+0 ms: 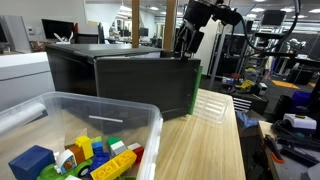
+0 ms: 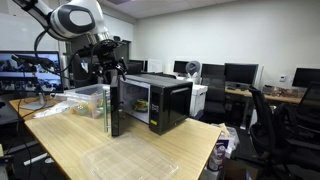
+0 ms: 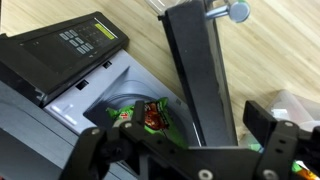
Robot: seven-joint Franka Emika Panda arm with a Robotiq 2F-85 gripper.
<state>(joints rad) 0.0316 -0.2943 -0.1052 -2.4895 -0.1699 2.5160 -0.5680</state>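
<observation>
A black microwave (image 1: 120, 80) (image 2: 165, 100) stands on a wooden table (image 2: 80, 140), its door (image 2: 113, 108) (image 3: 200, 70) swung open. In both exterior views my gripper (image 1: 187, 42) (image 2: 108, 68) hangs just above the door's top edge. In the wrist view the gripper (image 3: 175, 130) is open, and the door's edge runs between the two dark fingers (image 3: 268, 125) without being clamped. A green and red packet (image 3: 150, 117) lies on the turntable inside the microwave. The control panel (image 3: 75, 45) shows at upper left.
A clear plastic bin (image 1: 90, 125) (image 2: 85, 100) with several coloured toy blocks sits on the table beside the microwave. A clear lid (image 1: 212, 105) (image 2: 130, 160) lies flat on the table in front of the door. Desks, monitors and chairs (image 2: 270, 110) surround the table.
</observation>
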